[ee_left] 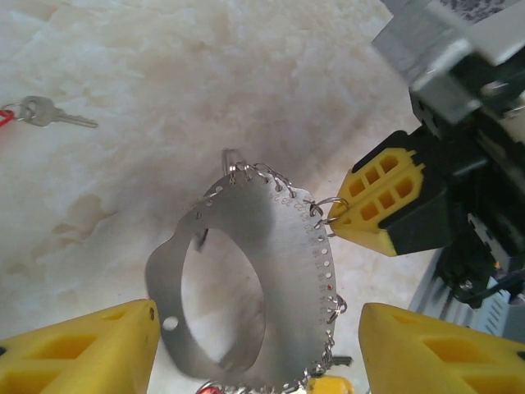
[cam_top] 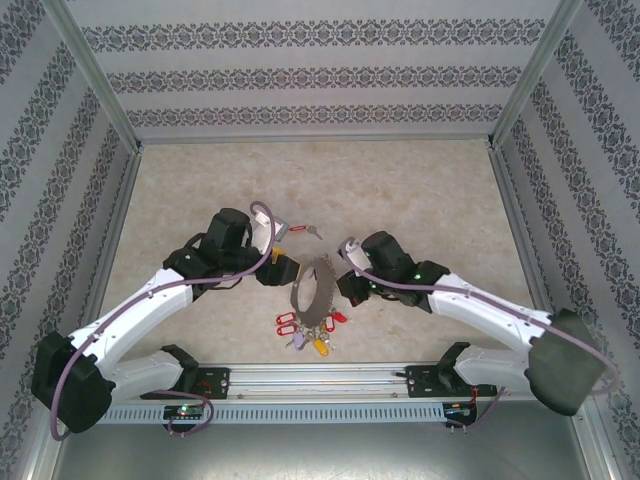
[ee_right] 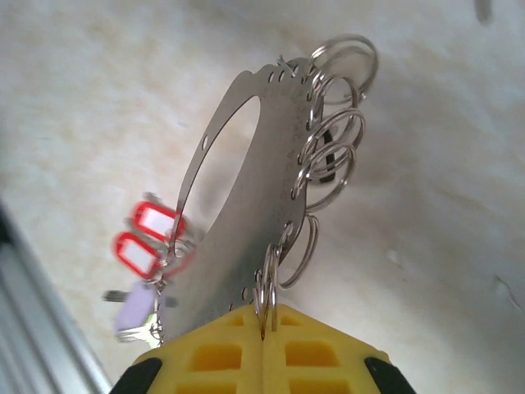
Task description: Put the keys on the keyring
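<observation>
Keyring [ee_left: 283, 246] — flat perforated metal plate — pinched at its edge by right jaws; left jaws open

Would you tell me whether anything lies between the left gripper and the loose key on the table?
Nothing visible does: bare table separates the left gripper from the key. The keyring, held by the right gripper, hangs clear of it.

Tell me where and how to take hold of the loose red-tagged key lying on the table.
Grip the key by its rounded head, probably with the left gripper coming straight down, fingers closing across its edges. It lies flat on the table, apart from the keyring, so nothing slips under it; the head is its widest part.
</observation>
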